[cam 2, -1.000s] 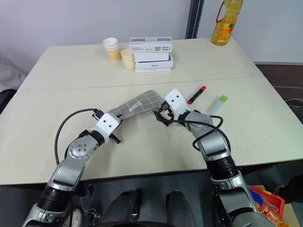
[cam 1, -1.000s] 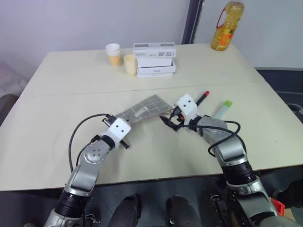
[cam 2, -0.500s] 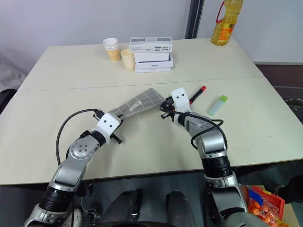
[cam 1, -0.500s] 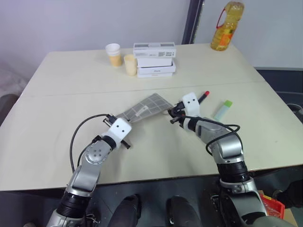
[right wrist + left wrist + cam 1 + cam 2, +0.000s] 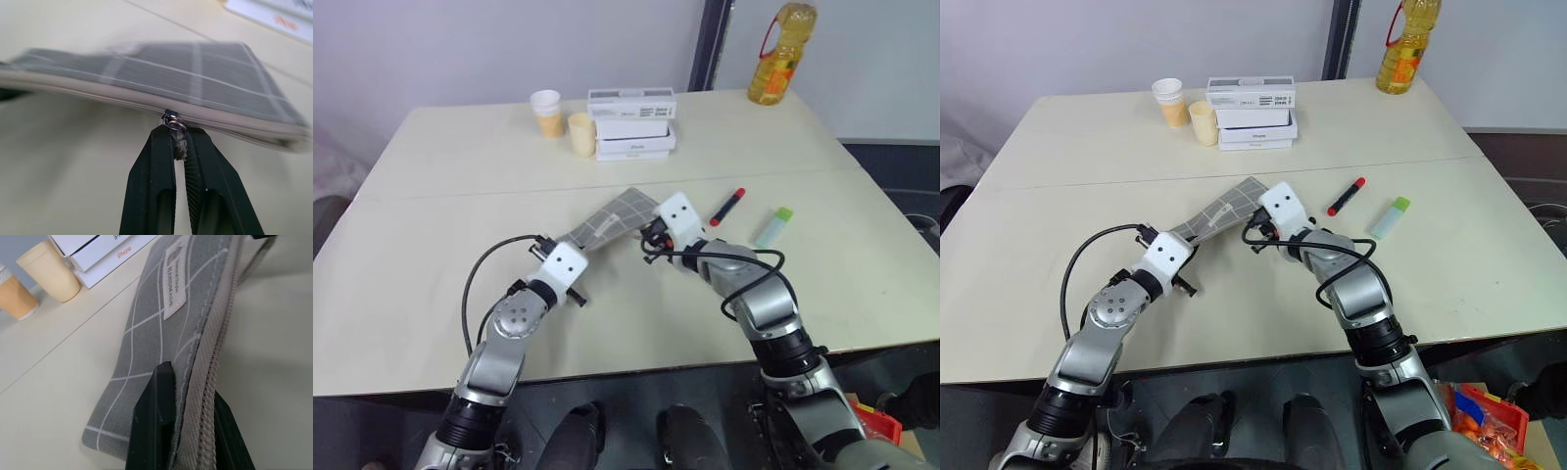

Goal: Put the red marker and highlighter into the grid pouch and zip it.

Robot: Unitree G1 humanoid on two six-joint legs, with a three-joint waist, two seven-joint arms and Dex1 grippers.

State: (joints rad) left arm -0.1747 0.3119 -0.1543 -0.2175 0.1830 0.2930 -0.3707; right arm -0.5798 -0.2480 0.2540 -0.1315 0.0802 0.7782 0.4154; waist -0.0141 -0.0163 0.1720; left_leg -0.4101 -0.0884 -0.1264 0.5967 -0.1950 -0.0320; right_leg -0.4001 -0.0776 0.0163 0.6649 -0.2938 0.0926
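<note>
Head camera first: the grid pouch [image 5: 612, 220] sits about mid-bench [image 5: 450, 196], held up off the surface between the two hands and tilted. The left hand [image 5: 551, 247] has the near-left end of it, the right hand [image 5: 649, 238] is at the far-right end. The red marker [image 5: 726, 207] lies flat on the bench just to the right of the right hand, not touching anything, and the highlighter [image 5: 773, 227] with its green cap is a bit further right, apart from the marker. So both pens are outside the pouch. Back of the bench there's a stack of white boxes [image 5: 632, 123] with two paper cups [image 5: 564, 120] just left of it, and a bottle of yellow oil [image 5: 781, 56] off in the far right corner.

Left wrist camera: the two black fingers [image 5: 151, 428] are clamped shut on the pouch's end, one on the grey grid side, the other on the zipper [image 5: 208, 382] side. The zipper teeth run away from the hand along the edge, and the small white label [image 5: 174, 276] is on the grid face further up. Both cups and the boxes are behind it.

Right wrist camera: the fingers [image 5: 152, 196] are pinched nearly together on the zipper pull tab [image 5: 178, 144], with its little metal ring [image 5: 171, 120] right at the fingertips against the pouch edge. The pouch stretches across in front of them, blurry.
</note>
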